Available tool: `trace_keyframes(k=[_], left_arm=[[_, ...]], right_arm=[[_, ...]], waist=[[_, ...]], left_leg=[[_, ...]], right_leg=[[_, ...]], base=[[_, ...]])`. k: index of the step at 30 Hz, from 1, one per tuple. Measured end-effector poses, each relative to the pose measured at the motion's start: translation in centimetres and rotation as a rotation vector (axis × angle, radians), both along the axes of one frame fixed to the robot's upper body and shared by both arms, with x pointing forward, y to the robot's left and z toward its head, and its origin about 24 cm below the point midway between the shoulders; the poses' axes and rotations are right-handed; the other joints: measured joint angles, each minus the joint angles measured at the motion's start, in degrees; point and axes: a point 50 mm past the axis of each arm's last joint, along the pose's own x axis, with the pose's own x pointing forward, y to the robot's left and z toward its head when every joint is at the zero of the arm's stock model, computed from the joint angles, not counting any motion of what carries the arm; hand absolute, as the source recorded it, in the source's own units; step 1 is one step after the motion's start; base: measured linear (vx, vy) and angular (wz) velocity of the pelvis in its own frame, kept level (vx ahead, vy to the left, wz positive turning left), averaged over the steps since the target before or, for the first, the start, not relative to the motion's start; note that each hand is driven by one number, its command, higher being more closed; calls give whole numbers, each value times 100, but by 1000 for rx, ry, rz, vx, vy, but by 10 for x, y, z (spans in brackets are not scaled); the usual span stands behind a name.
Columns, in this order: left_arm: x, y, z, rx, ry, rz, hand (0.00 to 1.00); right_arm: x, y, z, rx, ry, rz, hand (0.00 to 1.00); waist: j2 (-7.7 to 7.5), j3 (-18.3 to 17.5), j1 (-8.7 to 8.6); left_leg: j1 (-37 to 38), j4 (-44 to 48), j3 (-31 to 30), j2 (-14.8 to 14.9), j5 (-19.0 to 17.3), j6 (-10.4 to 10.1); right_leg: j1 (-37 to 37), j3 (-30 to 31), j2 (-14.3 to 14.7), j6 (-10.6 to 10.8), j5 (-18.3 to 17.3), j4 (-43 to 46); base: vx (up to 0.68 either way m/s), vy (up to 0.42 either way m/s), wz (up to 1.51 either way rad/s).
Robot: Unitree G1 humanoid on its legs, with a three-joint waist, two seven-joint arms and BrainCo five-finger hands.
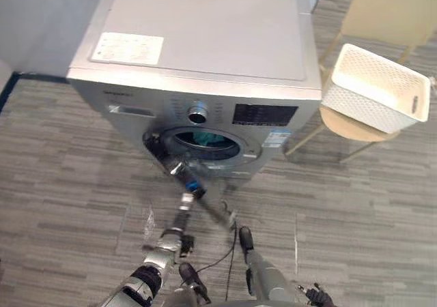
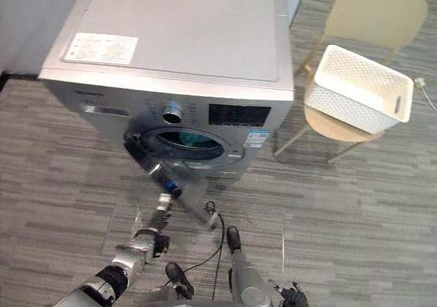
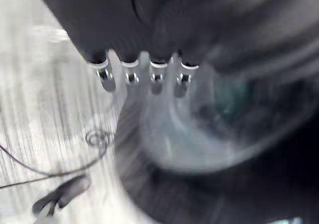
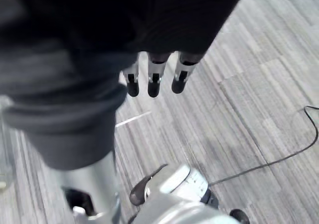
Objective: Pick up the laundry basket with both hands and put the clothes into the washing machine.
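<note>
The silver washing machine (image 1: 205,27) stands in front of me with its round door (image 1: 205,184) swung out toward me. Teal cloth (image 1: 208,140) lies inside the drum. The white perforated laundry basket (image 1: 375,89) sits on a pale wooden chair (image 1: 382,10) to the machine's right, tilted, away from both hands. My left hand (image 1: 169,242) reaches up from the lower left, its fingers (image 3: 130,77) straight, right at the open door's lower edge. My right hand (image 4: 152,79) hangs low over the floor at the bottom right, fingers relaxed and holding nothing.
Grey wood-pattern floor (image 1: 355,211) spreads around the machine. A wall (image 1: 34,20) stands to the machine's left. The chair's legs reach the floor close to the machine's right front corner.
</note>
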Motion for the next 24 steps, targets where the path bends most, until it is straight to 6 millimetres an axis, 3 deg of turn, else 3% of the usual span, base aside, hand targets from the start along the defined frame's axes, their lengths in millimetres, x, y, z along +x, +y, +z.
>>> trace_keyframes(k=[1, 2, 4, 6, 8, 13, 17, 24], left_arm=[[6, -31, 24, -75, -65, -79, 0], [9, -49, 42, -130, -113, -120, 0], [12, -66, 63, -190, -175, -172, 0], [14, -67, 68, -203, -188, -173, 0], [19, -54, 60, -167, -178, -135, 0], [24, -5, 30, -110, -100, 45, 0], [23, 27, 14, -74, -61, 153, 0], [-35, 101, -57, 92, 193, 373, 0]], right_arm=[[-6, -3, 0, -3, 8, -31, 0], [-13, -3, -1, 0, 21, -55, 0], [-28, 3, -5, 19, 58, -90, 0], [-34, 8, -7, 35, 75, -97, 0], [-32, 7, -6, 31, 66, -94, 0], [-23, -4, -2, -12, 22, -80, 0], [-15, -1, -1, -12, 4, -35, 0], [-19, -1, -3, -1, 39, -16, 0]], waist=[[0, 0, -113], [4, 0, -137], [11, 0, -136], [17, -1, -125], [81, 17, -113], [475, 22, -43], [502, 6, 48], [623, -120, 163]], left_leg=[[-25, 153, 26, 42, -118, 7], [-37, 233, 29, 79, -170, -2], [-66, 339, 13, 152, -215, -9], [-78, 345, -10, 198, -213, -11], [-70, 341, -32, 214, -210, -17], [130, 308, -204, 192, -208, -19], [120, 243, -338, 111, -161, -58], [297, 82, -701, -10, -44, 12]], right_leg=[[-2, 69, 9, 2, 7, 0], [-1, 86, 30, 3, 9, 1], [-1, 74, 79, 3, 11, 4], [-1, 41, 111, 3, 11, 6], [30, -59, 116, 3, 11, 5], [331, -353, 63, 0, 9, 9], [368, -493, -24, -6, 5, 3], [718, -941, -155, -138, -89, -14]], base=[[57, 58, -37], [67, 34, -23], [73, 4, -4], [56, -13, 6], [15, -16, 11], [-17, 4, 20], [-86, -15, 22], [-75, -24, 26]])
